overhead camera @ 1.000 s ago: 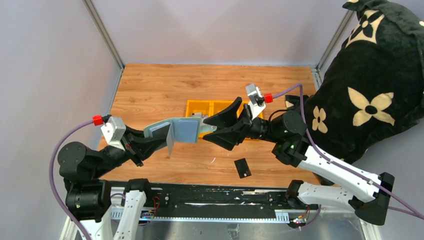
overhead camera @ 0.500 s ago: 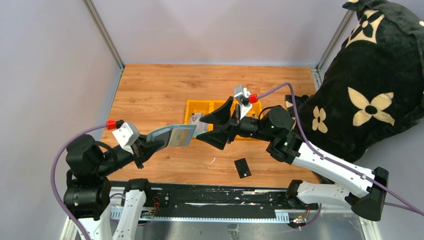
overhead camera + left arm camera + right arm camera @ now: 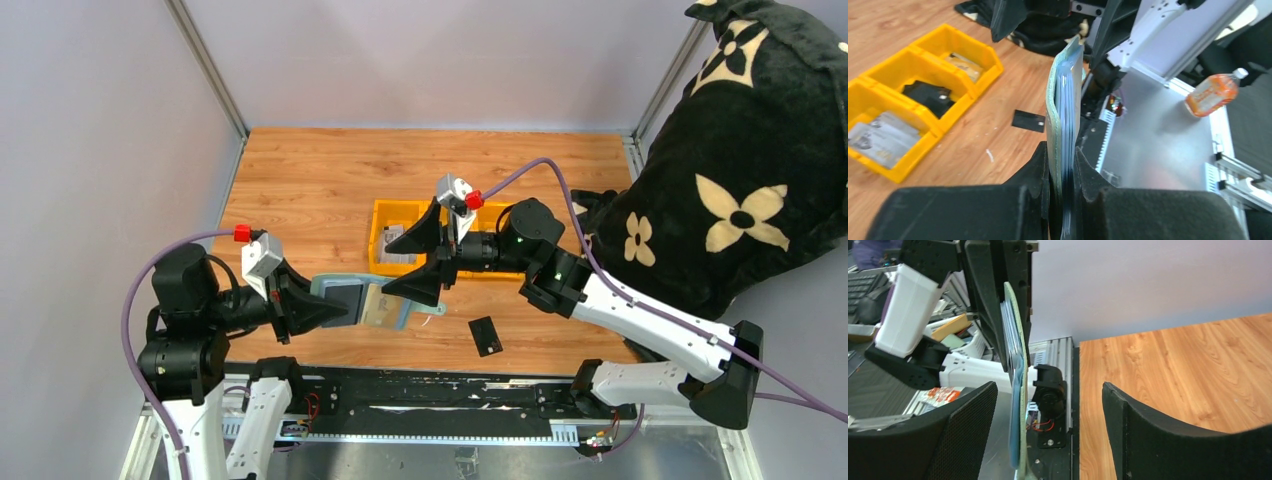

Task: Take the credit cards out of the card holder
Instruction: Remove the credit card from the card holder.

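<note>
The left gripper point(image 3: 1063, 170) is pressed together on the card holder point(image 3: 352, 299), pinching one end so that the pale grey-green wallet juts out in the air over the near part of the tabletop point(image 3: 300, 180), left of centre. The right gripper point(image 3: 418, 262) faces its free end with its fingers spread wide and nothing gripped between them. One black credit card point(image 3: 486, 335) already lies flat on the tabletop near the near edge, right of centre. A silvery-grey card point(image 3: 398, 243) rests in a yellow bin point(image 3: 923, 65) toward the middle. Seen edge-on from the right wrist, the holder shows thin layered edges between its flaps. These are probably cards still in their pockets, though how many cannot be told. The main risk is a bad pinch. The holder sits nearer one right finger than the other, so closing from here could shove the wallet sideways, or clamp a flap instead of a single card. A tight pocket could also drag the whole holder out of the left pinch, which grips only one end, or twist it. Since the holder hangs over the near part of the tabletop, a card slipping free may drop onto the wood below.
</note>
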You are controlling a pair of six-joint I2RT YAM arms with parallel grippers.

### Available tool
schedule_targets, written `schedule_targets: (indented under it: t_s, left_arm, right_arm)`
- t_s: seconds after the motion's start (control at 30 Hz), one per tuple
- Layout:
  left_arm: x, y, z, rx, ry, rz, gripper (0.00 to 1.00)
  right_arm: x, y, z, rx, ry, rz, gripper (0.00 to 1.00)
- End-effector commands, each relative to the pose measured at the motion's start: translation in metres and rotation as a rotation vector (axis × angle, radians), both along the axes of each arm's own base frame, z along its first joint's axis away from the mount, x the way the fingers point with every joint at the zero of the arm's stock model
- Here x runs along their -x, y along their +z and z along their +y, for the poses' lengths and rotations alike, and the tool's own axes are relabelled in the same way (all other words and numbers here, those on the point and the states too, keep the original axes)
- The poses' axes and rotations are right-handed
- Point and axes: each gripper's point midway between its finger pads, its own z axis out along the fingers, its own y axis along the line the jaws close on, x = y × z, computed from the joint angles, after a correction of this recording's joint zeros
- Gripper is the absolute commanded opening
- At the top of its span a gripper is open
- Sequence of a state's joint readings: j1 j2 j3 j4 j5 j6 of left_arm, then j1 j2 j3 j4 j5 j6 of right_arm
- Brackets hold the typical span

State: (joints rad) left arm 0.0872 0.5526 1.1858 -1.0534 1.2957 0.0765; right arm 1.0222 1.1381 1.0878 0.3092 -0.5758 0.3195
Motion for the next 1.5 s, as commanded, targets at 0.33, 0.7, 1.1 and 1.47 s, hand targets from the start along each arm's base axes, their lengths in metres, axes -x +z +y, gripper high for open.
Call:
schedule_targets:
  t_s: [0.33,0.7,1.1,1.47]
  left_arm:
    - [0.014,0.016,-0.009,0.162,-0.163,0.350,0.12]
    - [0.020,0.017,-0.010,0.164,-0.166,0.350,0.17]
    - [0.007,0.016,-0.008,0.148,-0.125,0.349,0.07]
    - [-0.036,-0.002,0.003,0.074,0.089,0.388,0.04]
  right_arm:
    - [0.061,-0.002,-0.002,0.015,0.381,0.036,0.52]
    - [0.061,0.002,-0.004,-0.033,0.375,0.026,0.03]
    - [0.007,0.019,-0.016,-0.110,0.117,0.110,0.53]
    - [0.012,0.040,-0.025,-0.141,0.033,0.231,0.51]
